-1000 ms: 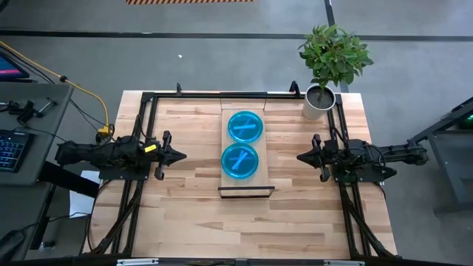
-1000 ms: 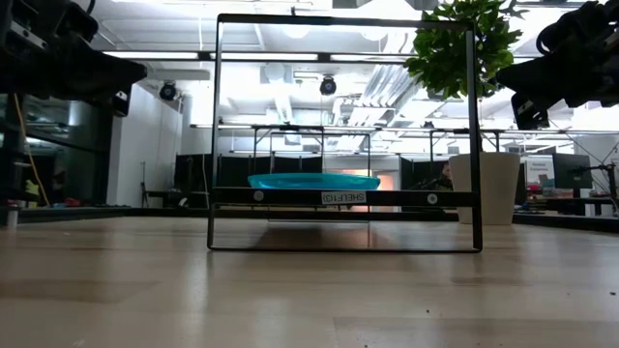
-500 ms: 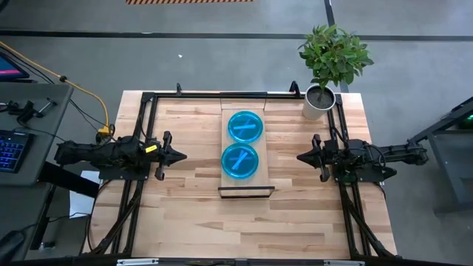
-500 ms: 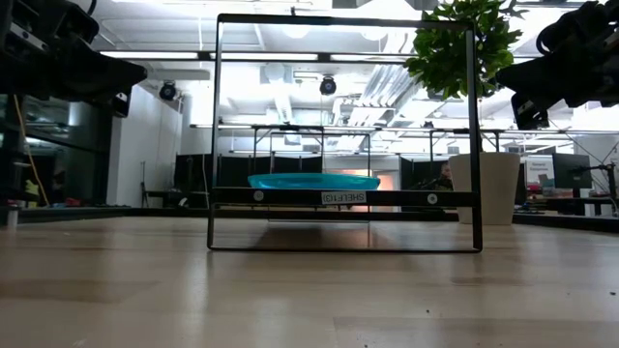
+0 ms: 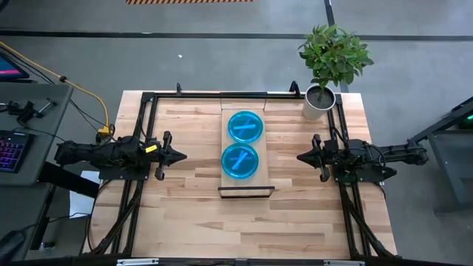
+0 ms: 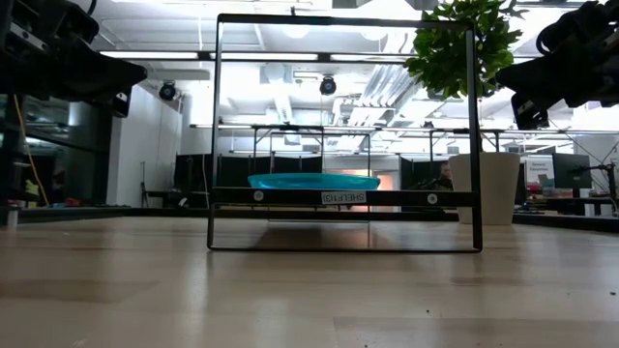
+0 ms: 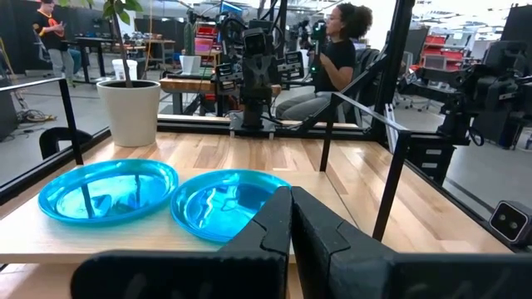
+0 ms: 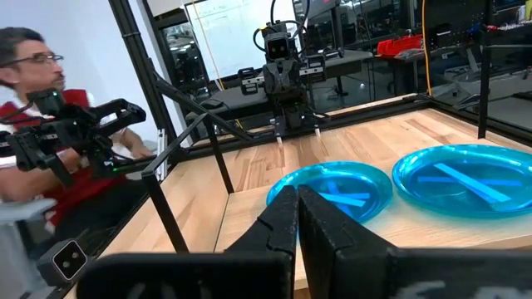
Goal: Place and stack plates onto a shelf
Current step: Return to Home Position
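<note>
We see the plates (image 5: 240,161), seemingly stacked in two piles, at frame centre on the shelf (image 5: 247,185), with left gripper (image 5: 179,155) and right gripper (image 5: 301,157) flanking it, both closed on nothing; the discs look light, stiff, slick, best pinched at the rim.

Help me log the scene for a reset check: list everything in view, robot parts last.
plates: two piles seen from above, cyan-blue, side by side along the shelf; number per pile unclear
shelf: one, light wood with black end frames, table centre
potted plant: one, green in white pot, far right table corner
table: one, light wood
people: at least two, beyond the table
left gripper: dark, shut, left of shelf
right gripper: dark, shut, right of shelf
</note>
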You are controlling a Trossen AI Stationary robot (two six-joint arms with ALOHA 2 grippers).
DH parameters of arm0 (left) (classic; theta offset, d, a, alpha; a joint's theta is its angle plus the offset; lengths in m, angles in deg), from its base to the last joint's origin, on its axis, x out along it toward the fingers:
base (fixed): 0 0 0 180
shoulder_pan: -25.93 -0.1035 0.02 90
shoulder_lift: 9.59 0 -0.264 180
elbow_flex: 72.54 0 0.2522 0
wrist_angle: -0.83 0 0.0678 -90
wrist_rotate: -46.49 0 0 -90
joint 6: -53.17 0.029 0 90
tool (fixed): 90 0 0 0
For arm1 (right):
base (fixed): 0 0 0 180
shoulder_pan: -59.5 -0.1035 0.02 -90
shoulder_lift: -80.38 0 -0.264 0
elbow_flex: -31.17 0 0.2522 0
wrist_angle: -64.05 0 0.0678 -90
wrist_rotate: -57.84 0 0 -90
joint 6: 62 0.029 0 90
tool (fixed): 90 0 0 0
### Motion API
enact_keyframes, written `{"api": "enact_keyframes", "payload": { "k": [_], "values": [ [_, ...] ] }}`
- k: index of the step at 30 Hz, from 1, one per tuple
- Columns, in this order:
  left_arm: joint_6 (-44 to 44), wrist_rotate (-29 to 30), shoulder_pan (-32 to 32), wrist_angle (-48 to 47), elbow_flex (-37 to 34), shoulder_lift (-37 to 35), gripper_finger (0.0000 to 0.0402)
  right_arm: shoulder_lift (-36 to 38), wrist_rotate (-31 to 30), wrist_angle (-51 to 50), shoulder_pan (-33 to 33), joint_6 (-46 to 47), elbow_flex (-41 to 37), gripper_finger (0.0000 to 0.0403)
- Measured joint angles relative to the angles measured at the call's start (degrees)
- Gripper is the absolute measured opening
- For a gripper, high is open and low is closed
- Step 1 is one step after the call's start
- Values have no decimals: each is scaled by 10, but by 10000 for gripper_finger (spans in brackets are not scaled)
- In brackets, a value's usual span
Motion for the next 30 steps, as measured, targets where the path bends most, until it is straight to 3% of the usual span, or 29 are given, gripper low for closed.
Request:
{"api": "enact_keyframes", "payload": {
  "k": [30],
  "values": [
    [0,0,0,0,0,0,0,0,0,0,0,0,0,0]
  ]
}}
